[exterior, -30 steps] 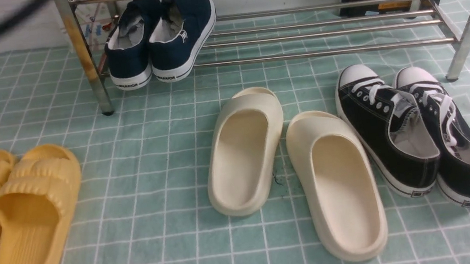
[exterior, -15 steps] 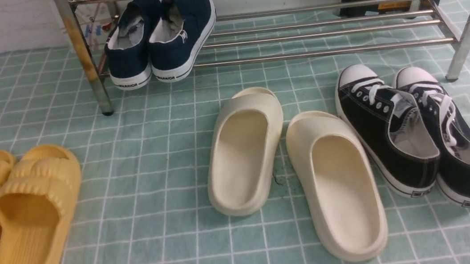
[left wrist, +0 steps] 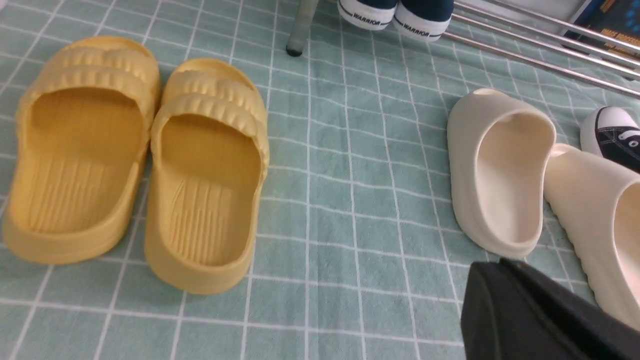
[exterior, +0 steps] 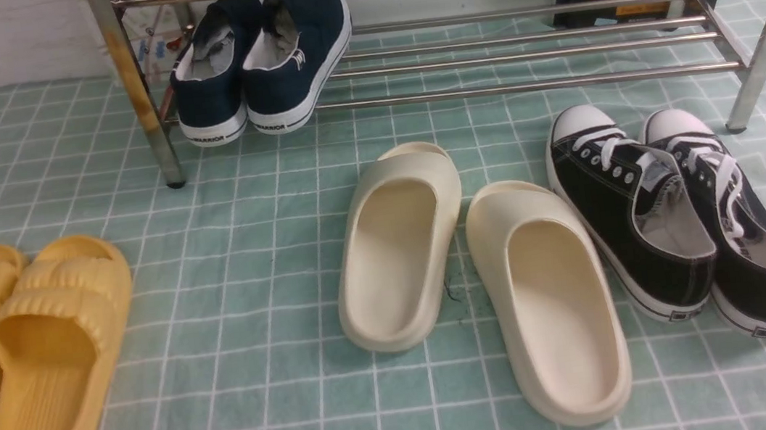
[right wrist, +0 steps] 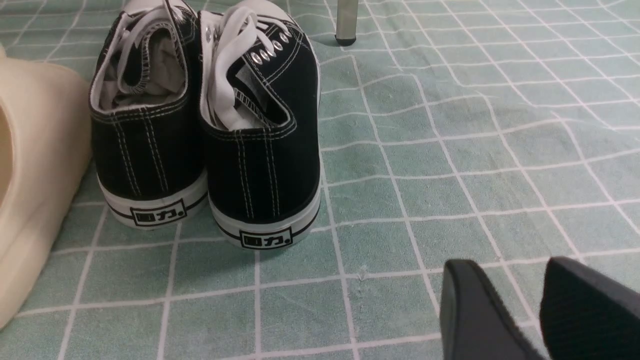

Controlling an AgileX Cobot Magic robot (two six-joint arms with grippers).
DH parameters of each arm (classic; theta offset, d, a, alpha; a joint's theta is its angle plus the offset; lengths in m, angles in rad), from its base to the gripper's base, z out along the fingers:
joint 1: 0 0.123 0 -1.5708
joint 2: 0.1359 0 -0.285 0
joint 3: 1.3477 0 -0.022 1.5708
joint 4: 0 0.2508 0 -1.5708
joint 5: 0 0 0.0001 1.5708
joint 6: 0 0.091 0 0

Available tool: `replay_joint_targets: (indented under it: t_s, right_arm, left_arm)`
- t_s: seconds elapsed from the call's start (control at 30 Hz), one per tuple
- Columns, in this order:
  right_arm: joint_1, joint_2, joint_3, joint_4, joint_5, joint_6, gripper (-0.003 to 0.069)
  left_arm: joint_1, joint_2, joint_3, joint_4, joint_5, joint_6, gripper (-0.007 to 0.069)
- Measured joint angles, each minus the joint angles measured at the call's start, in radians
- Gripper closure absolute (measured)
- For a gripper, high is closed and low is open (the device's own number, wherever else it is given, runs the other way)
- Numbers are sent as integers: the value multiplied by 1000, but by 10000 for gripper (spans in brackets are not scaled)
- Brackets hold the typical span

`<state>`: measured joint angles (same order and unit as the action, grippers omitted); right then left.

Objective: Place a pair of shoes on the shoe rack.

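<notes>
Navy slip-ons with white soles (exterior: 290,84) sit side by side on the lower bars of the silver shoe rack (exterior: 535,86), close to its left front leg (exterior: 147,112). Their heels face you and overhang the front bar; their toes point towards the wall. The placing looks finished, so your step now is probably just to leave the pair alone. Keep both arms away from the rack, as a bump to a heel could twist or tip a shoe. If you choose to tidy, press each heel gently and squarely inward, steadying its neighbour, without lifting.

Your left fingers (left wrist: 499,265) are closed together with nothing between them. Your right fingers (right wrist: 510,265) stand a little apart, also holding nothing.

The front view shows neither set of fingers; only the wrist views do. It alone gives the slip-ons' grey insoles and openings, while the left wrist view shows just their heels, with "WARRIOR" printed on both. That wrist view also shows the ribbed footbeds of both yellow slides (left wrist: 207,200) in full, where the front view cuts one off at its edge. The right wrist view leaves out the navy pair, but looks closely at the heel labels of the black lace-up sneakers (right wrist: 260,175), beside part of a cream slide (right wrist: 45,125).
</notes>
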<state>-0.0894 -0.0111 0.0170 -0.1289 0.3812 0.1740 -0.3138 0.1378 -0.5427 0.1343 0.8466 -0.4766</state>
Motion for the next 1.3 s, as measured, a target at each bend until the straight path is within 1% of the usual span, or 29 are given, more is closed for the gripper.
replay_joint_targets:
  t_s: [0.03,0.07,0.1,0.2,0.23,0.27,0.3,0.37,0.4,0.43,0.5,0.57,0.63,0.7,0.77,1.03,1.17,1.3]
  right_arm:
    - [0,0,0,0,0,0,412]
    - [0,0,0,0,0,0,412]
    - [0,0,0,0,0,0,412]
    - [0,0,0,0,0,0,412]
    - [0,0,0,0,0,0,412]
    - [0,0,0,0,0,0,412]
    - [0,0,0,0,0,0,412]
    - [0,0,0,0,0,0,412]
    - [0,0,0,0,0,0,412]
    - [0,0,0,0,0,0,412]
    - [0,0,0,0,0,0,412]
    - [0,0,0,0,0,0,412]
    - [0,0,0,0,0,0,412]
    - [0,0,0,0,0,0,412]
    - [0,0,0,0,0,0,412]
    - [0,0,0,0,0,0,412]
    - [0,0,0,0,0,0,412]
    - [0,0,0,0,0,0,412]
  left_arm:
    - [0,0,4,0,-7,1,638]
    - [0,0,38,3,-64,3,638]
    - [0,0,47,2,-78,3,638]
    - [0,0,140,23,-222,2,638]
    - [0,0,140,24,-222,2,638]
    - [3,0,194,27,-306,2,638]
    - [10,-1,222,28,-350,2,638]
    - [51,-14,302,19,-474,2,638]
    - [56,-16,309,17,-485,2,638]
    - [111,-36,370,-21,-578,2,638]
    - [179,-62,427,-76,-651,9,638]
    - [237,-85,468,-114,-679,36,638]
    - [271,-99,490,-126,-685,64,638]
    - [324,-130,530,-134,-686,124,638]
    - [340,-143,547,-134,-682,142,638]
    - [348,-148,570,-134,-581,159,638]
    - [368,-148,573,-134,-482,162,638]
    - [385,-148,573,-142,-462,221,638]
